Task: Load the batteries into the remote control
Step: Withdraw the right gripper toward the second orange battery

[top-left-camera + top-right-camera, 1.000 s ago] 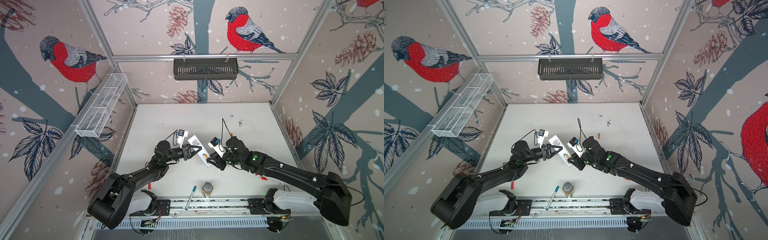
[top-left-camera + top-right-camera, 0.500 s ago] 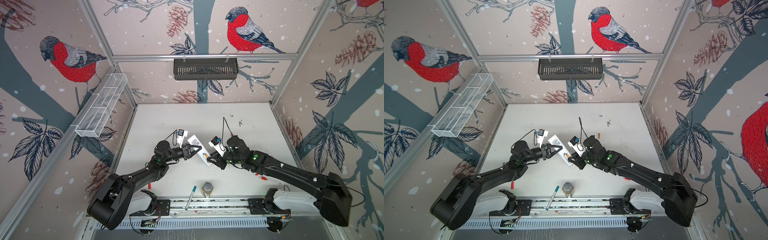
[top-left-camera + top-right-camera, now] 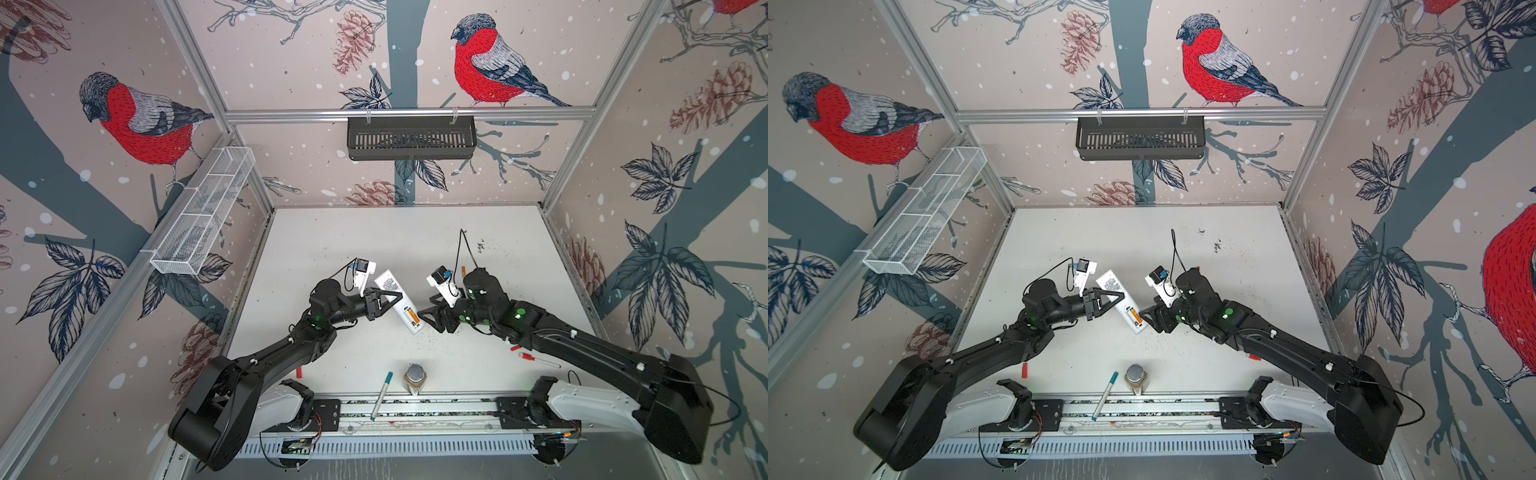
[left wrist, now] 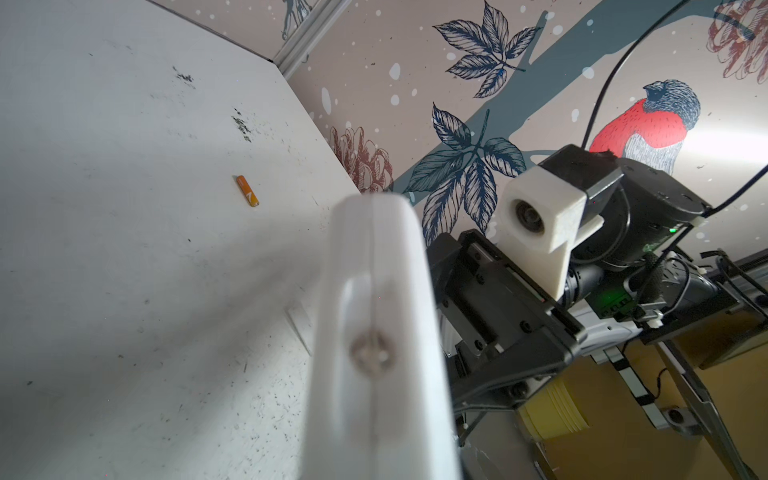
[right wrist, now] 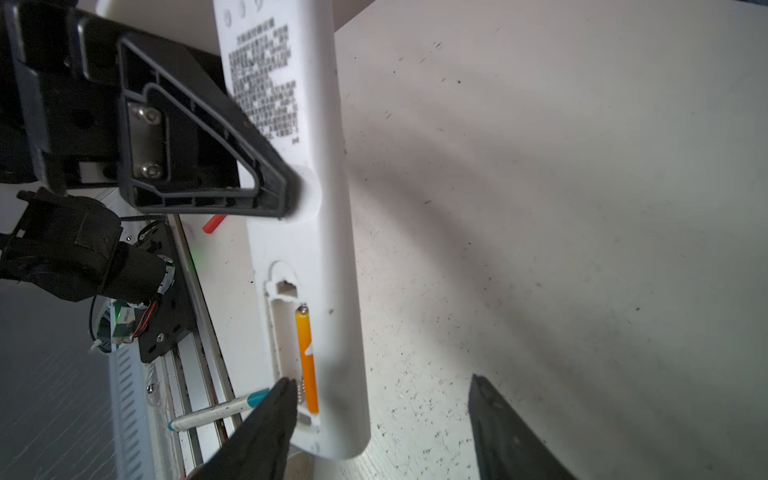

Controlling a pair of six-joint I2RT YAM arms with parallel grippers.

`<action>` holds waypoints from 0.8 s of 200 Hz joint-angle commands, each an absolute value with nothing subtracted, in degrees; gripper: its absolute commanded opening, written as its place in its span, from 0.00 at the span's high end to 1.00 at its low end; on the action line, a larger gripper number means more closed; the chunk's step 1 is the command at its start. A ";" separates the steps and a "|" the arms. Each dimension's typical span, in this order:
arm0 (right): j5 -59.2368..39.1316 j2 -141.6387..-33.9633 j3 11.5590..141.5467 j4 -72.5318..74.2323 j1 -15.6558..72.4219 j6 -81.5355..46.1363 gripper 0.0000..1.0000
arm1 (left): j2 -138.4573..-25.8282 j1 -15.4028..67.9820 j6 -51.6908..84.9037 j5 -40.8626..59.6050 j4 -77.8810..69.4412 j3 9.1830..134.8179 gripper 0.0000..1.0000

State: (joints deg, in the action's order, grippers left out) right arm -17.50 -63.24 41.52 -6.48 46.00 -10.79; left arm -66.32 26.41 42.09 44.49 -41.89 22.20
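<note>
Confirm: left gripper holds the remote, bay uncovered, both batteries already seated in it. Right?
No. Only one battery sits in the remote bay, per the right wrist view; the second battery lies on the table in the left wrist view. The rest stands.

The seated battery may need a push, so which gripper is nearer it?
Right. Right gripper: open, right beside the battery. Left gripper: clamped on the remote control's middle.
</note>
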 commanded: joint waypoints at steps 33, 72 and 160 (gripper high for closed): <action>-5.51 -60.92 39.38 -4.82 37.73 -17.83 0.12 | -60.06 25.68 34.42 33.93 -28.24 23.02 1.00; 2.01 -67.62 41.61 -9.65 26.21 -23.88 0.15 | -57.69 25.60 34.46 33.34 -25.61 23.18 1.00; 3.09 -96.74 59.10 -15.98 18.21 -19.93 0.36 | -54.02 25.58 35.77 34.33 -25.75 20.71 1.00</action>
State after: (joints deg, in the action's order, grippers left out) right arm 2.11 -92.38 55.70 -14.35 18.70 -21.76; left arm -54.98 25.71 35.62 34.30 -24.60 21.52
